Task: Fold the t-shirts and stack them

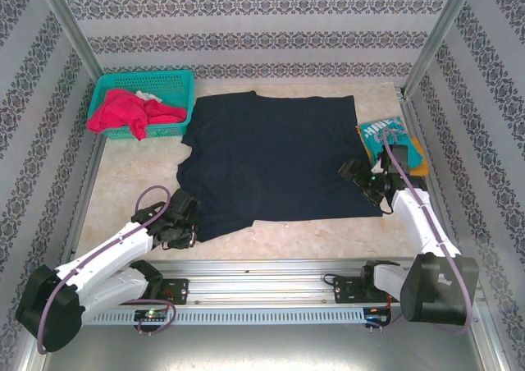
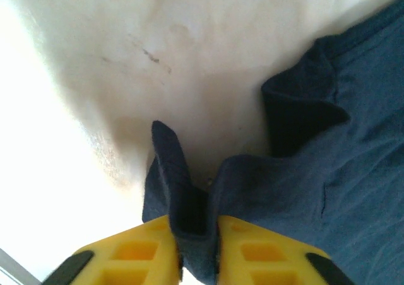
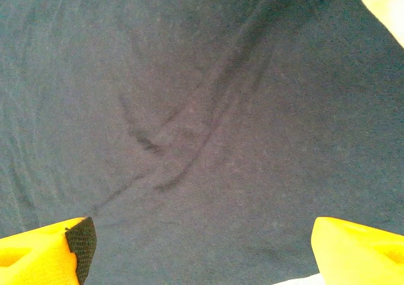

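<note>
A large dark navy t-shirt (image 1: 271, 158) lies spread flat in the middle of the table. My left gripper (image 1: 184, 231) sits at its near left corner. In the left wrist view the yellow fingers (image 2: 142, 256) of that gripper (image 2: 199, 247) pinch a raised fold of the navy cloth (image 2: 341, 190). My right gripper (image 1: 361, 178) hovers over the shirt's near right part, and its jaws (image 3: 202, 253) stand wide apart above smooth navy fabric (image 3: 202, 108). A folded teal t-shirt (image 1: 384, 133) with white lettering rests on an orange one (image 1: 417, 153) at the right. A pink-red t-shirt (image 1: 123, 112) lies in the basket.
A teal mesh basket (image 1: 176, 80) stands at the back left corner. Bare pale tabletop (image 2: 189, 45) runs along the left side and in front of the navy shirt. Metal frame posts and patterned walls close in the table.
</note>
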